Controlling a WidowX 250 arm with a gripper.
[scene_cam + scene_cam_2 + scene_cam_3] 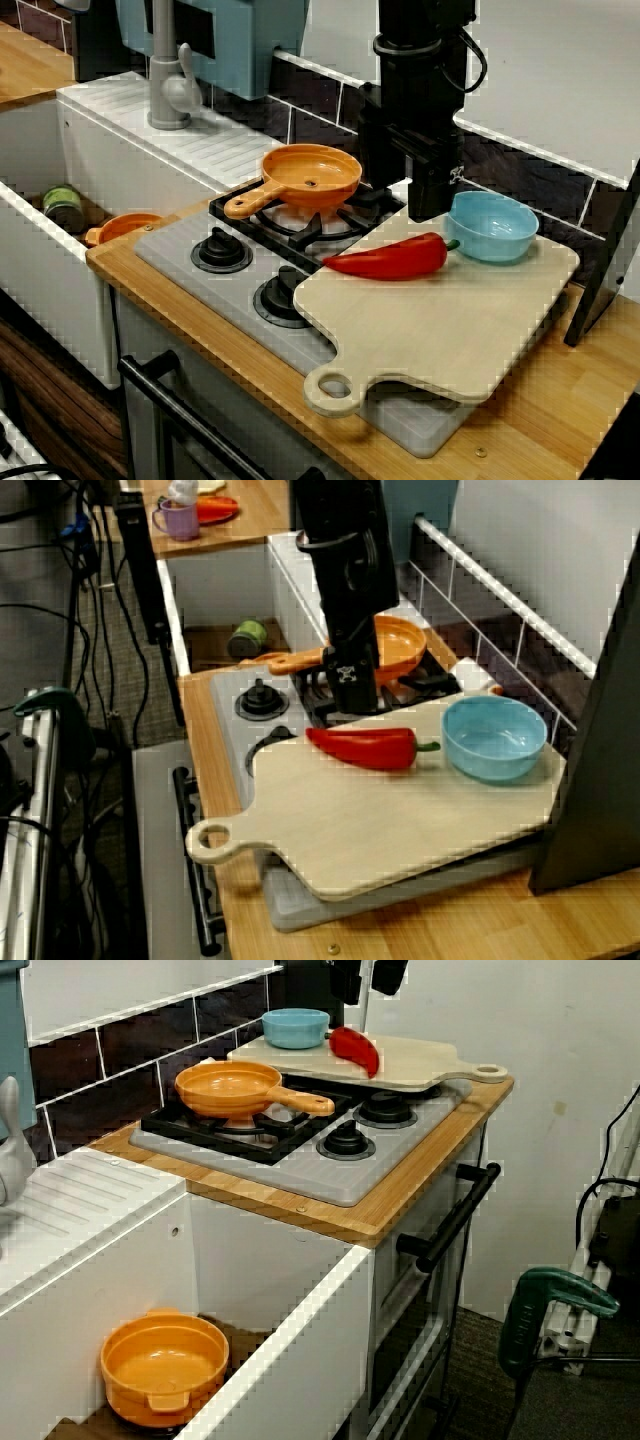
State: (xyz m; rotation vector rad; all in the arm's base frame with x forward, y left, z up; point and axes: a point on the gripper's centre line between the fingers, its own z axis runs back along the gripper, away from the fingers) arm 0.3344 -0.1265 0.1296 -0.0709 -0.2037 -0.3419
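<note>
A red pepper [390,258] [365,747] [355,1048] lies on a pale wooden cutting board [450,330] [380,825] [420,1060] that rests over the right part of the toy stove. Beside the pepper's stem end stands a light blue bowl [492,225] [495,738] [295,1027]. My black gripper [428,205] [357,698] [366,978] hangs just above the board's back edge, over the pepper, between the orange pan [310,172] [400,645] [232,1088] and the blue bowl. In the view from the sink end its fingers stand apart with nothing between them.
The orange pan sits on the back burner with two knobs [220,250] in front. The sink at the left holds an orange bowl [165,1365] [125,227] and a green can [62,205] [247,637]. A grey faucet [170,80] rises behind it. A dark post [605,270] stands right of the board.
</note>
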